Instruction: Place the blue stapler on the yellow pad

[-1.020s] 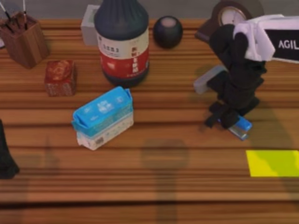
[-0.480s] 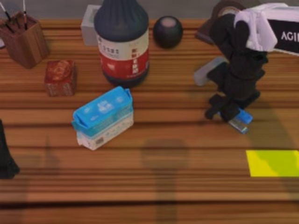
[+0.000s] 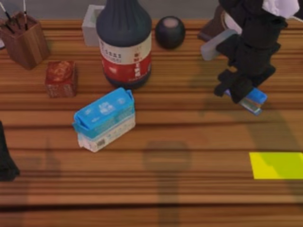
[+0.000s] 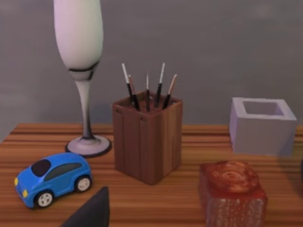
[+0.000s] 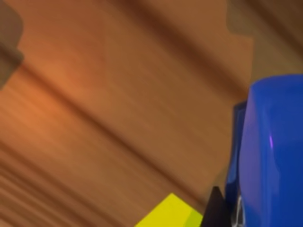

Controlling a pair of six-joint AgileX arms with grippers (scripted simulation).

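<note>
1. The right gripper [image 3: 240, 92], at about two o'clock on the table in the top view, is clamped on the blue stapler [image 3: 252, 99], which is held tilted in the air above the boards.
2. The stapler's blue top fills one side of the right wrist view [image 5: 272, 156], with a corner of the yellow pad [image 5: 170, 213] showing beyond it.
3. The yellow pad [image 3: 276, 165] lies flat at about four o'clock, near the table's right edge, well apart from the stapler.
4. The table [image 3: 189, 142] is banded brown wood, striped left to right, with soft shadows of the arms across it; a plain grey wall [image 4: 213, 47] stands behind.
5. A dark sauce bottle [image 3: 123, 42] stands at twelve o'clock, a black ball [image 3: 170, 31] just beside it, a grey cube cup [image 3: 91, 24] on its other side.
6. A blue-lidded white box [image 3: 104, 119] sits near the centre, a red block [image 3: 61, 78] and a wooden brush holder [image 3: 22, 40] toward ten o'clock.
7. The left gripper [image 3: 5, 161] is parked at nine o'clock; whether it is clenched cannot be told.
8. The left wrist view adds a toy car [image 4: 53, 178] and a white glass [image 4: 83, 71].
</note>
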